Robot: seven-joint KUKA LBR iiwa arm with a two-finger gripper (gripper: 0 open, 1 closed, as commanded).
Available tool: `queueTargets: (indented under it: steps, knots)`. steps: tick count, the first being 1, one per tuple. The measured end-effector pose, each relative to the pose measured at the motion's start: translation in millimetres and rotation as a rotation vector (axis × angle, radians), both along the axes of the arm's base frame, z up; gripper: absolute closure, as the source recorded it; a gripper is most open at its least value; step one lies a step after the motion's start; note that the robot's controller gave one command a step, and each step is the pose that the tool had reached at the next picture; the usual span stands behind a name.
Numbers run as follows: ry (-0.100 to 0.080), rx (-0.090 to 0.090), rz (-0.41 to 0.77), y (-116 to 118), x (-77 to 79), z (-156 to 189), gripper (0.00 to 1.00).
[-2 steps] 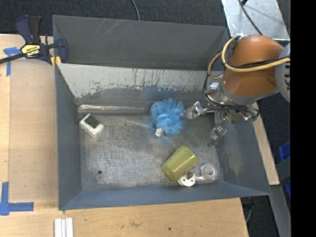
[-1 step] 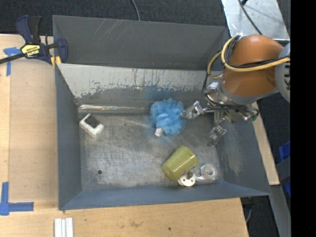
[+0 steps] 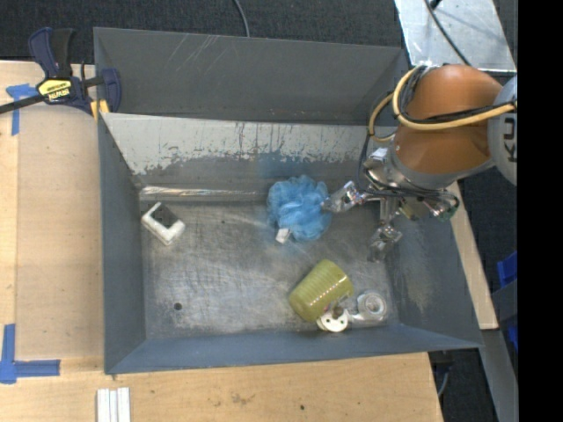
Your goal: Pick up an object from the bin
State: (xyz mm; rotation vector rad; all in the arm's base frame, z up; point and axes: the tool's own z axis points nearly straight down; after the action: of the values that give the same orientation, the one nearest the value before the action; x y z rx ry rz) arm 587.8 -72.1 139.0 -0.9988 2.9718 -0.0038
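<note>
Blue mesh bath sponge (image 3: 299, 205), bunched into a loose ball, lies on the floor of the bin (image 3: 220, 280) near the back wall, right of centre. It is the item closest to the gripper (image 3: 363, 219). The gripper hangs low at the right side of the bin under the arm's orange cover (image 3: 444, 117). Its fingers are spread apart with nothing between them, and one fingertip ends just beside the sponge's right edge; whether it touches the mesh I cannot tell. Handling judgement: the sponge looks very light, soft and springy, not fragile, and its netting should give the fingers plenty of bite. It will collapse under closure, so a shallow pinch on outer ruffles may only tug a fold loose. Better to close deep across the bunched middle, where the mesh is densest. A small white piece at its lower left edge may be a tag or cord end; too small to tell, and not a grasp point I would trust. Other contents sit apart from it. A yellow-green ribbed cylinder (image 3: 318, 291) lies on its side near the front wall, touching a white disc (image 3: 333, 322), with a clear ring (image 3: 372, 306) just beside them. A small white block (image 3: 163, 221) sits well apart on the left.
</note>
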Motion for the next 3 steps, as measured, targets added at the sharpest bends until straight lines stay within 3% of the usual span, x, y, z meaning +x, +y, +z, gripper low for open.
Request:
queueTargets:
  steps: [1,2,3]
  knots:
    - [0.0,0.0,-0.154,6,-14.8,-57,0.0]
    - [0.004,-0.003,-0.172,10,-10.7,-65,0.0]
    - [-0.006,-0.002,-0.072,33,-9.7,-64,0.0]
